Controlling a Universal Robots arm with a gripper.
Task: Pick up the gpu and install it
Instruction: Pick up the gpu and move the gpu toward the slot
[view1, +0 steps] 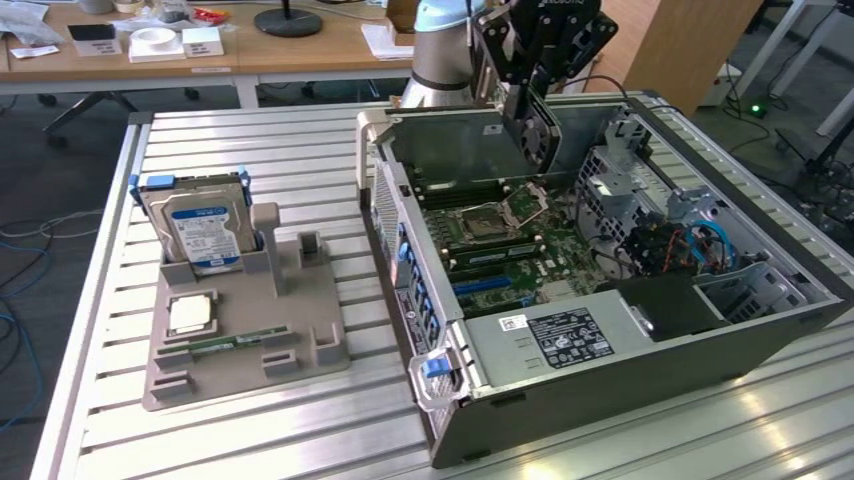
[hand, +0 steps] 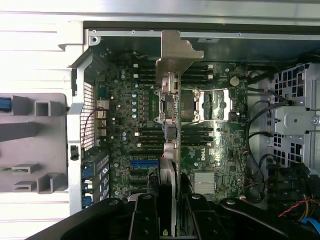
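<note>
My gripper (view1: 531, 92) hangs over the open computer case (view1: 400, 215), shut on the gpu (view1: 535, 135). The card hangs upright and edge-on, a short way above the motherboard (view1: 505, 238). In the wrist view the gpu (hand: 170, 130) runs as a thin strip from between my black fingers (hand: 145, 215), with its silver bracket (hand: 175, 50) at the far end. My gripper (hand: 169, 202) clamps the card's near end. A blue slot (hand: 144, 163) lies on the motherboard (hand: 125, 115) just beside the card's line.
A grey fixture tray (view1: 240, 345) sits on the slatted table at the exterior view's left, holding a hard drive (view1: 200, 232), a processor (view1: 194, 315) and a memory stick (view1: 220, 345). Inside the case are a power supply (view1: 561, 335) and cables (view1: 694, 245).
</note>
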